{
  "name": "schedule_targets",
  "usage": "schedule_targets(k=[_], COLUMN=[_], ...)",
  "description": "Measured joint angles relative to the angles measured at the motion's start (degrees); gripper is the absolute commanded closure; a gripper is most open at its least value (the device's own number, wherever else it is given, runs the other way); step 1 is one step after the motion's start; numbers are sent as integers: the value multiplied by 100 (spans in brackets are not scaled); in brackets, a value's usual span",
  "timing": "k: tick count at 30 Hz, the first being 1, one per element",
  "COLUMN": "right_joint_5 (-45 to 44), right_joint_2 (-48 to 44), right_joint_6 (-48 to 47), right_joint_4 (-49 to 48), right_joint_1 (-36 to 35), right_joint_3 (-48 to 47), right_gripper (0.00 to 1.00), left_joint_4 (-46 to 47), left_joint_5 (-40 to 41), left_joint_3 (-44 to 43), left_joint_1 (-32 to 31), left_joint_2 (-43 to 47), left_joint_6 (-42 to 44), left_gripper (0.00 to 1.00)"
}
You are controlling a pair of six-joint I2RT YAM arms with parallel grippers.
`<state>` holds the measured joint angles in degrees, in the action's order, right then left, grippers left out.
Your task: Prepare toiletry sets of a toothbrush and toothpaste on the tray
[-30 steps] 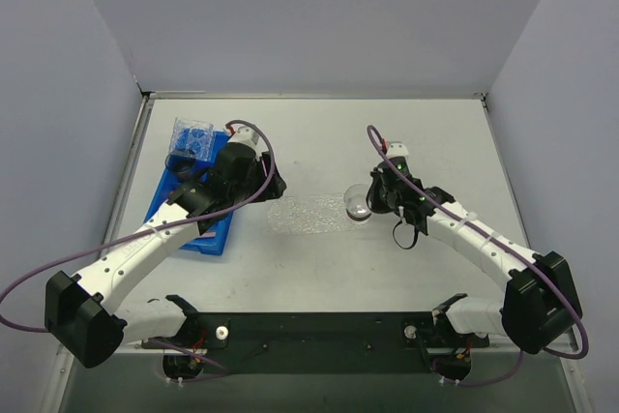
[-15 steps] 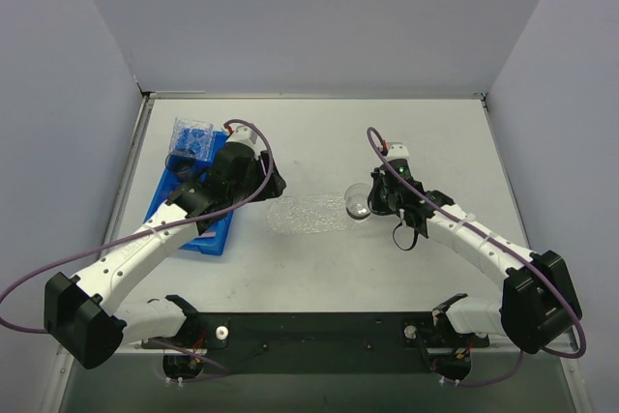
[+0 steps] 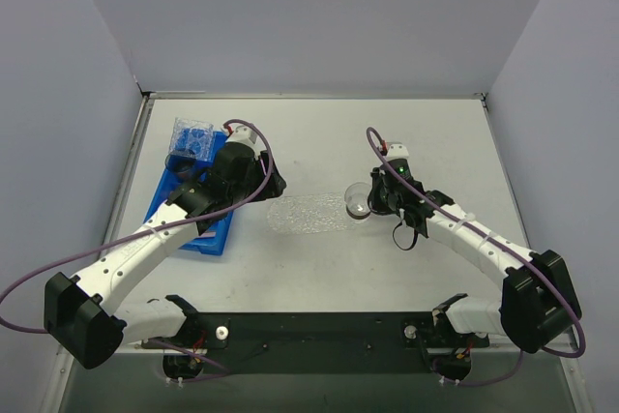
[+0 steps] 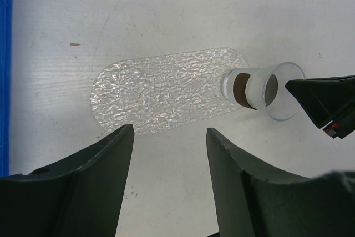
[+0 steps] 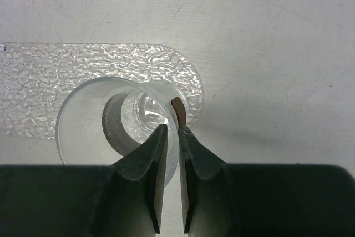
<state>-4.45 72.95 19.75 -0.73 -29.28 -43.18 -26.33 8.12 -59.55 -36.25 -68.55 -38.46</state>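
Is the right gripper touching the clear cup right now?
Touching. The right wrist view shows the right gripper at the clear cup's rim, not pinching it, with a gap visible between the fingers.

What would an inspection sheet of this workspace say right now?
Surface: pale grey table, faint scuffs.
Job's things: clear tray flat mid-table, bare apart from a cup on its right end; toothbrush and toothpaste not seen.
Clutter: clear cup; blue bin at left, mostly under the left arm; clear textured box and dark cup at its far end.
Grippers: left gripper open, empty; right gripper just opening at the cup's rim, empty.
Cables: purple cables along both arms, off the tray.
Surroundings: plain walls on three sides.
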Motion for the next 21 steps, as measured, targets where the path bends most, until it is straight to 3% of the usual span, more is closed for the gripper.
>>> schedule_targets(k=[4,12,15,17,21], right_joint_5=[-7,0,0,-2,26], right_joint_2=[2,2,2,2,-22], right_joint_6=[-26,-35,-35,-35,-55], right_joint_4=[-7,-37,-39,-39,-42], right_joint_1=[0,0,0,-2,-2], right_joint_3=[0,0,0,0,0], right_gripper=[75,62,53,41,37], left_joint_4=[-2,-2,-2,-2,-11], left_joint_5=[0,-2,-4,-4,0], left_joint_3=[0,0,0,0,-2], left_joint_1=[0,0,4,7,7], left_joint_2=[0,0,-2,-2,-7], left_joint_6=[-11,-13,-13,-13,-11], left_gripper=[35,35,35,35,35])
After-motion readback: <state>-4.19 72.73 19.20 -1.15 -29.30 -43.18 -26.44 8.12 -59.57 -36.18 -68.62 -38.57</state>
